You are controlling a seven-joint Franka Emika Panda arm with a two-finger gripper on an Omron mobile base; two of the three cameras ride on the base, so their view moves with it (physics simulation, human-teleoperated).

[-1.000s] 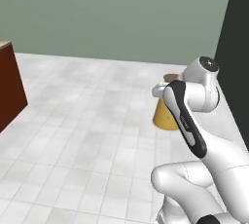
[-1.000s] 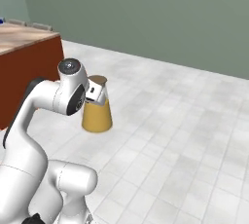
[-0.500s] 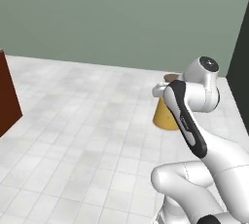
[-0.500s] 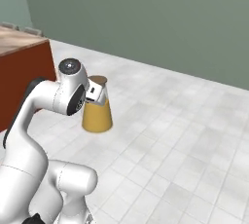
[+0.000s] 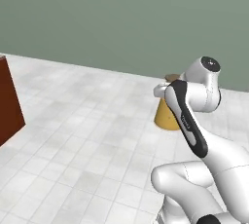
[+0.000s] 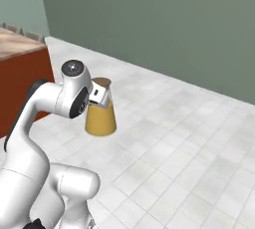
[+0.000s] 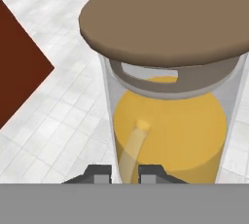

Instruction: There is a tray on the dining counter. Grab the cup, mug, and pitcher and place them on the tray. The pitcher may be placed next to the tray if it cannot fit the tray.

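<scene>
The pitcher [image 5: 167, 116] is a clear glass carafe with a wide base, orange-yellow liquid and a round brown lid. It hangs above the tiled floor in front of my arm. My gripper [image 6: 101, 96] is shut on its upper part, just under the lid. From the right base view the pitcher [image 6: 101, 116] hangs upright below the hand. The hand view is close on the pitcher [image 7: 170, 121], and my gripper [image 7: 125, 174] has its two dark fingertips pressed against the glass at the bottom of the view.
A red-brown cabinet [image 5: 8, 102] stands at the left edge of the left base view. In the right base view the cabinet [image 6: 20, 68] carries a beige marbled top. White floor tiles [image 6: 189, 138] stretch ahead to a grey-green wall [image 5: 121, 18].
The whole scene has shifted, so the base and cameras have moved: the red-brown cabinet slid toward the left edge. The pitcher stays in the shut gripper, held the same way.
</scene>
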